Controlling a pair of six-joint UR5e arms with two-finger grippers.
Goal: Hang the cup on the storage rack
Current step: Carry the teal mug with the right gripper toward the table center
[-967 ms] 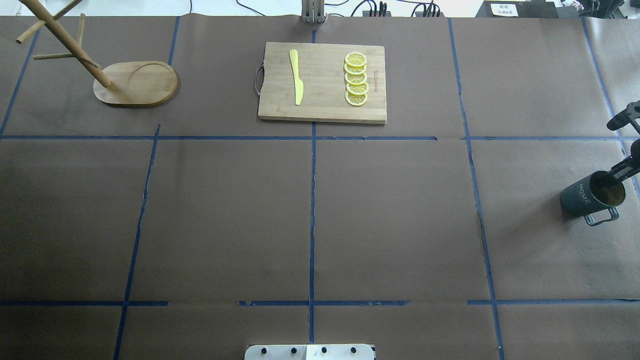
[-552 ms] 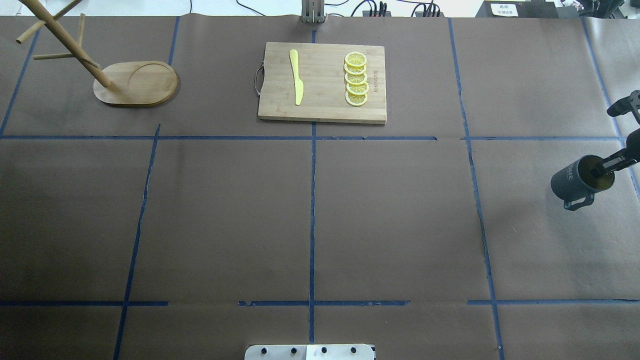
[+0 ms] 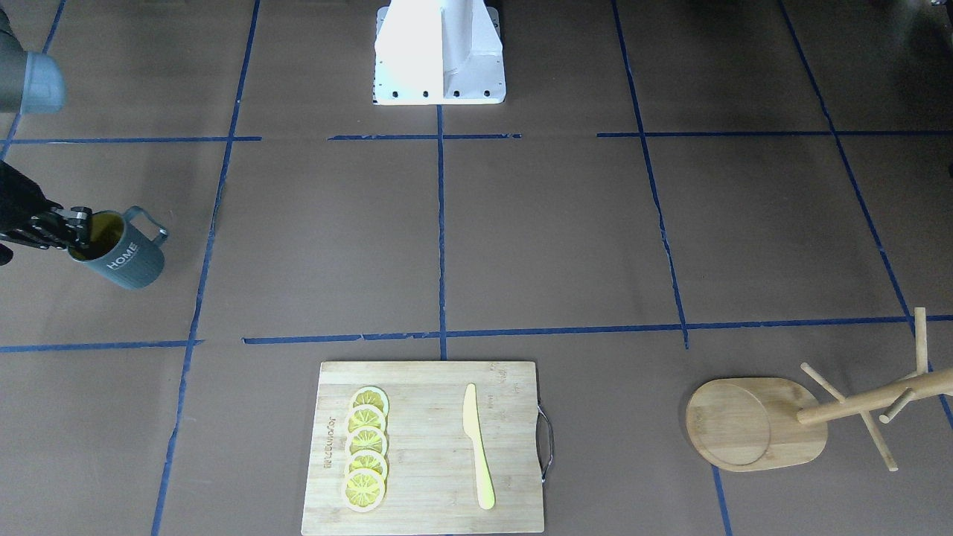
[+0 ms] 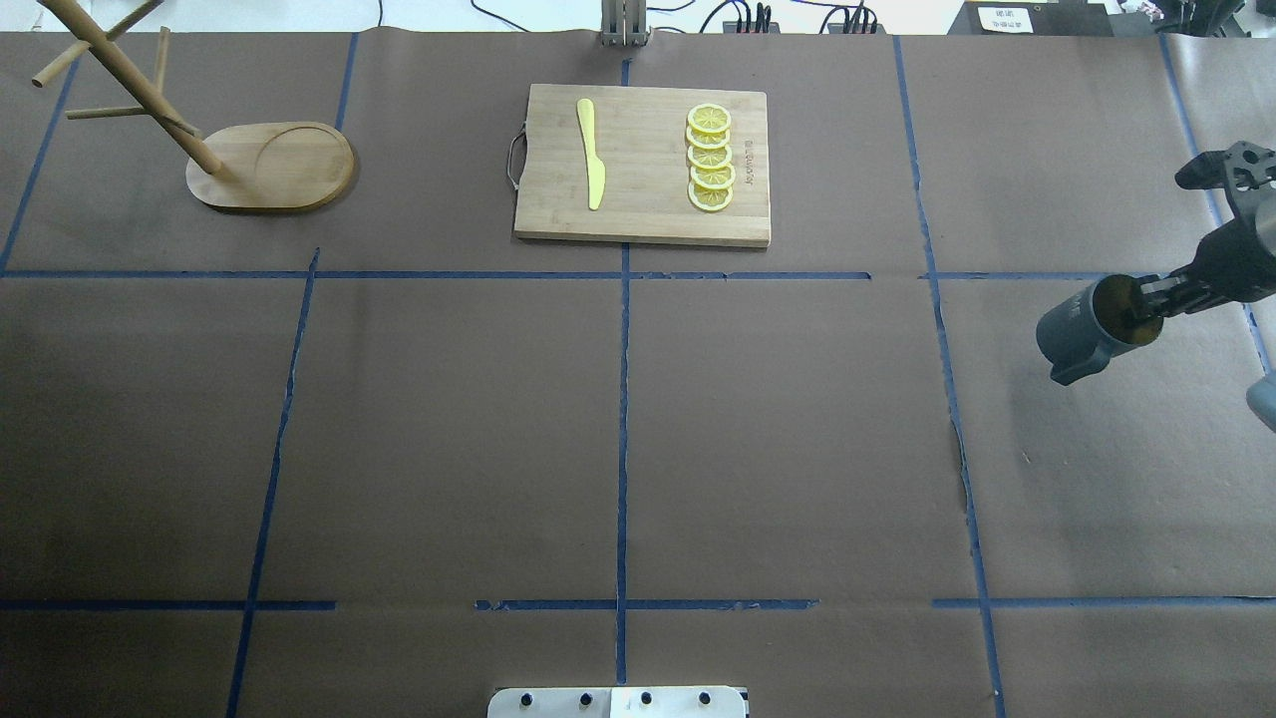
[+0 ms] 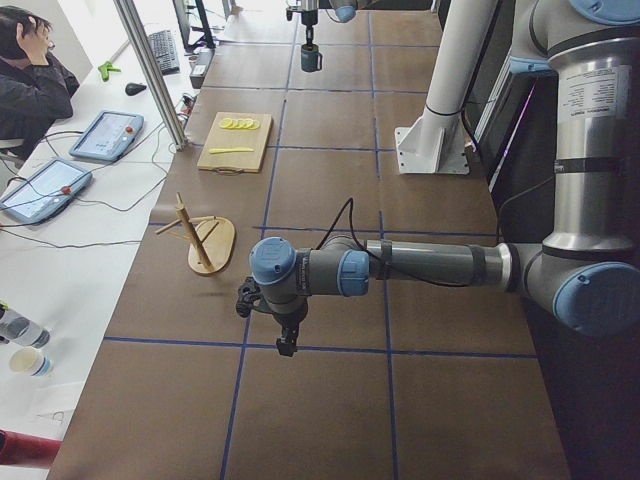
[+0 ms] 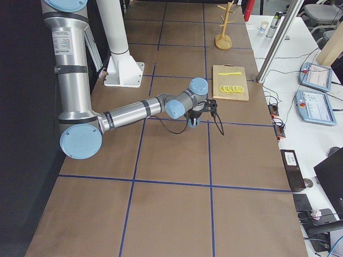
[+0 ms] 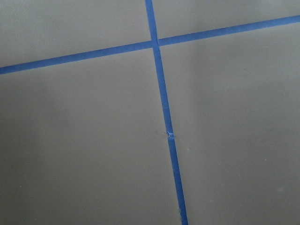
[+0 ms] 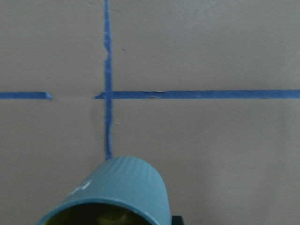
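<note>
Soft even light, faint shadows, near cup (image 8: 123, 187) slightly blurred

Cup (image 4: 1072, 329) looks matte with fine ribbing, storage rack (image 4: 289, 165) is smooth pale wood, and the table's paper (image 4: 449, 429) is matt brown.

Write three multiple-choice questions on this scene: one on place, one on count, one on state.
1. In the overhead view, the storage rack stands: A) far left B) centre C) near right
2. How many lemon slices lie on the cutting board? A) three B) five C) seven
3. The cup is: A) hung on a peg B) lying on the board C) gripped by the right gripper
Key: 1 A, its base sits in the far left corner; 2 B, five lie in a row; 3 C, the gripper pinches its rim.
</note>
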